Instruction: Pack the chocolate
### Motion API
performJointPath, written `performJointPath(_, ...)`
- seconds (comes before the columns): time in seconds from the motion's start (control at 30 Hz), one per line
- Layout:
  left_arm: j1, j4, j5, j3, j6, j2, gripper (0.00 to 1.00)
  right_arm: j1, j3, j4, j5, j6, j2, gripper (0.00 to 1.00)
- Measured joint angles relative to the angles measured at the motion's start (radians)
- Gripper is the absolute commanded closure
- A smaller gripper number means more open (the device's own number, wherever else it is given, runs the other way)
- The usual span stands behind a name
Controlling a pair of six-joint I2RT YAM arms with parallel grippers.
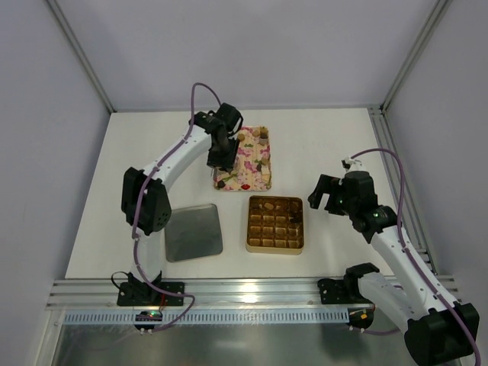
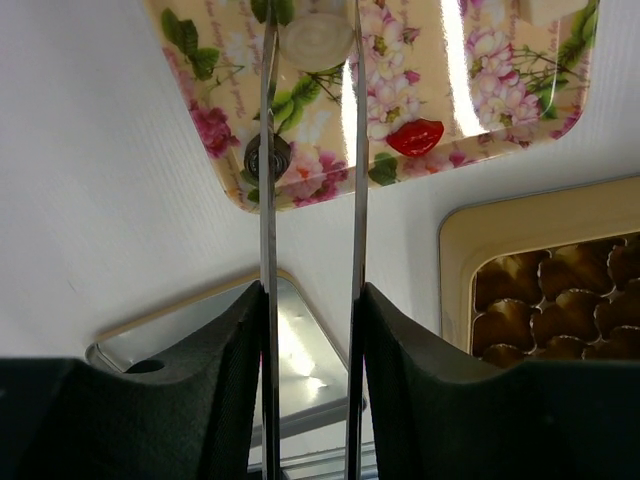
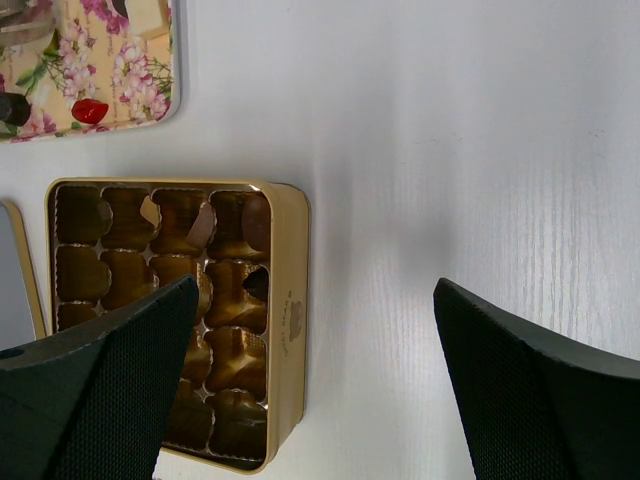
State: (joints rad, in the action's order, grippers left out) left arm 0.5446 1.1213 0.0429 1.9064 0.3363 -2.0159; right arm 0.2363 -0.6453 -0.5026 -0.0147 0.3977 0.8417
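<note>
Chocolate pieces lie on the pink floral tray (image 1: 263, 183) at the back. My left gripper (image 1: 222, 155) hangs over the tray's left side. In the left wrist view its two thin metal blades (image 2: 313, 20) are part open above a pale round chocolate (image 2: 315, 38), not shut on it, while it rests on the tray (image 2: 480, 110). A dark round chocolate (image 2: 270, 157) sits just outside the left blade, and a red lip-shaped piece (image 2: 415, 137) lies to the right. The gold gridded box (image 1: 275, 249) holds a few brown pieces (image 3: 255, 220). My right gripper (image 3: 315, 290) is wide open and empty beside the box.
A silver lid (image 1: 194, 232) lies flat to the left of the gold box. In the right wrist view the box rim (image 3: 288, 300) is to the left of bare white table. Metal rails run along the table's near edge (image 1: 252, 293).
</note>
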Motion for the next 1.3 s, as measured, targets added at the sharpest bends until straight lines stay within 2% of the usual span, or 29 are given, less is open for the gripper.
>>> performJointPath(0.2, 0.026, 0.010, -0.005, -0.007, -0.002, 0.014, 0.54, 0.000, 0.000, -0.001, 0.000, 0.000, -0.001, 0.00)
performJointPath(0.83, 0.047, 0.063, -0.003, -0.024, -0.042, 0.015, 0.54, 0.000, 0.000, -0.003, 0.000, 0.000, -0.013, 0.00)
performJointPath(1.07, 0.058, 0.067, -0.013, -0.026, -0.057, 0.014, 0.60, 0.000, 0.000, -0.003, 0.000, 0.001, -0.013, 0.00)
performJointPath(1.23, 0.060, 0.066, -0.019, -0.026, -0.056, 0.014, 0.61, 0.000, 0.000, -0.003, 0.000, 0.001, -0.013, 0.00)
performJointPath(1.3, 0.060, 0.066, -0.020, -0.026, -0.055, 0.014, 0.59, 0.000, 0.000, -0.003, 0.000, 0.001, -0.013, 0.00)
